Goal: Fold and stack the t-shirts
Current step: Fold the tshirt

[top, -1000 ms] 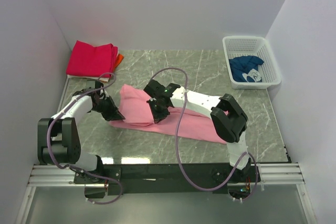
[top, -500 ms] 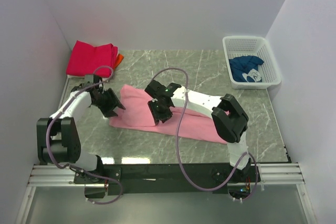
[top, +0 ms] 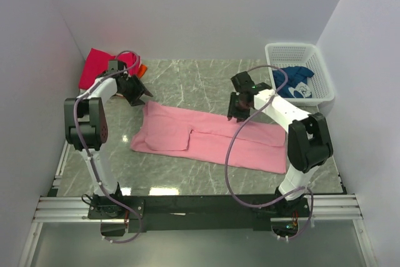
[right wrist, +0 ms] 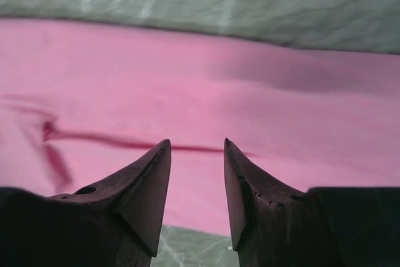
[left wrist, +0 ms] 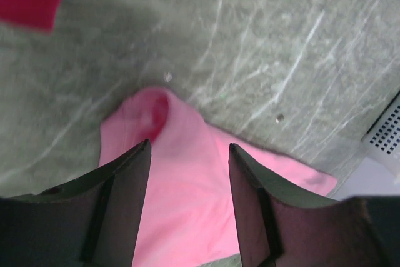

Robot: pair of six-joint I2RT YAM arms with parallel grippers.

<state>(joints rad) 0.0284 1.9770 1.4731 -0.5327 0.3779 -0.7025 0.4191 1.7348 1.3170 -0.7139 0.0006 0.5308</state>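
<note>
A light pink t-shirt point(top: 212, 141) lies on the table as a long strip, with one flap folded over near its left end. Above the shirt's far left corner, my left gripper point(top: 144, 96) stands open; the left wrist view shows pink cloth point(left wrist: 187, 204) below the gap with nothing held by the gripper point(left wrist: 189, 144). My right gripper point(top: 236, 113) hangs open over the shirt's far edge, with the pink cloth point(right wrist: 250, 92) beneath the gripper point(right wrist: 197, 141). A folded magenta-red t-shirt point(top: 100, 67) lies at the back left, on an orange one point(top: 143, 69). A dark blue t-shirt point(top: 294, 83) sits in the basket.
The white mesh basket point(top: 322, 73) stands at the back right corner, and its edge point(left wrist: 389, 130) also shows in the left wrist view. White walls close in the table at the back and on both sides. Cables loop from both arms.
Both grippers opened and let go of the pink shirt. The left arm swung back towards the red shirt. The right arm moved right and back. The shirt now lies flatter.
</note>
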